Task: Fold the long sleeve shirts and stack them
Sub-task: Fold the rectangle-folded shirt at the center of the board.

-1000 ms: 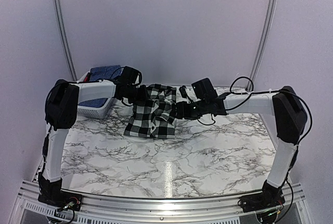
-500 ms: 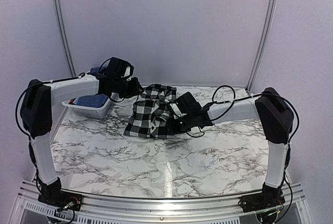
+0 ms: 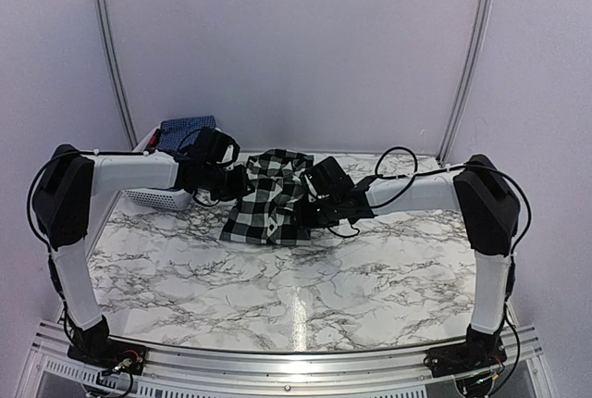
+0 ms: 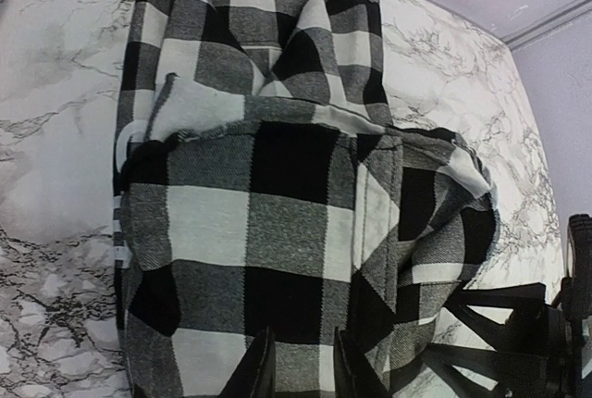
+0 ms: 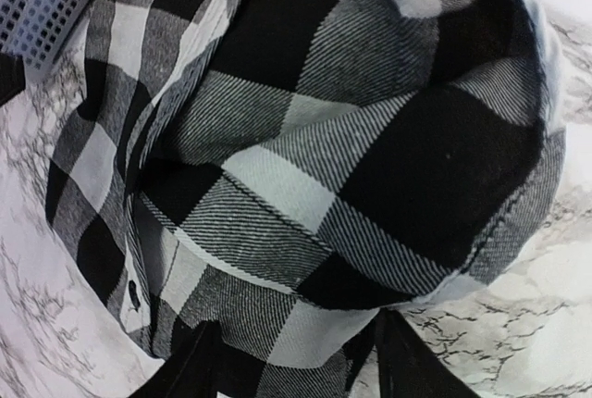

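Note:
The black-and-white checked shirt (image 3: 268, 202) lies bunched and partly folded on the marble table, at the back centre. My left gripper (image 3: 242, 183) is at the shirt's left edge. In the left wrist view it (image 4: 302, 347) hovers close over the flat checked cloth (image 4: 277, 185), its jaws a narrow gap apart with nothing pinched. My right gripper (image 3: 307, 205) is at the shirt's right edge. In the right wrist view it (image 5: 296, 329) is about half open, with a bulging fold of the shirt (image 5: 370, 120) between its fingers. The blue printed shirt (image 3: 185, 128) lies in the basket.
The white slotted basket (image 3: 162, 197) stands at the back left, right beside the checked shirt, and its corner shows in the right wrist view (image 5: 46, 0). The right arm's black links (image 4: 518, 342) lie close past the shirt's right side. The back wall is just behind.
My left gripper has shifted at about the same height, still by the shirt's left side. My right gripper has pushed left, further into the shirt's right edge.

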